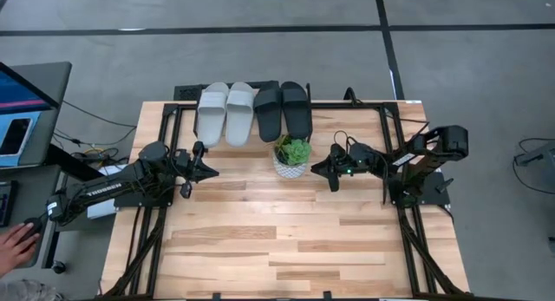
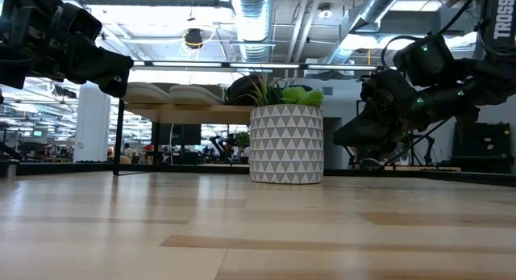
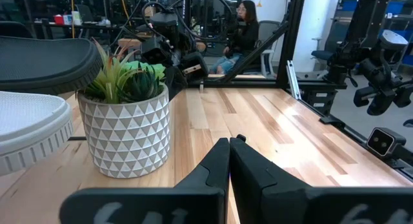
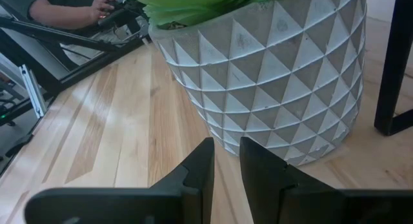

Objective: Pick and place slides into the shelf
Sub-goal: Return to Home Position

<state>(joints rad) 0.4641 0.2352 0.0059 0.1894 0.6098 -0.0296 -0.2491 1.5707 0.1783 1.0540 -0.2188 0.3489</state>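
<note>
Two grippers hover low over the table (image 1: 260, 240), either side of one patterned pot (image 1: 290, 165) holding a green plant (image 1: 293, 148). The left gripper (image 1: 212, 170) is closed and empty; the right gripper (image 1: 317, 169) is open a sliver and empty. Behind, the shelf (image 2: 193, 113) carries four slides, two grey slides (image 1: 225, 114) and two black slides (image 1: 283, 109).

The pot (image 1: 290, 168) is white with grey triangles, its plant (image 1: 293, 150) bright green; the two slides (image 1: 283, 108) straight beyond it are black, the two slides (image 1: 225, 113) farther off light grey, and the bench (image 1: 260, 240) under it pale, brown-streaked wood.
</note>
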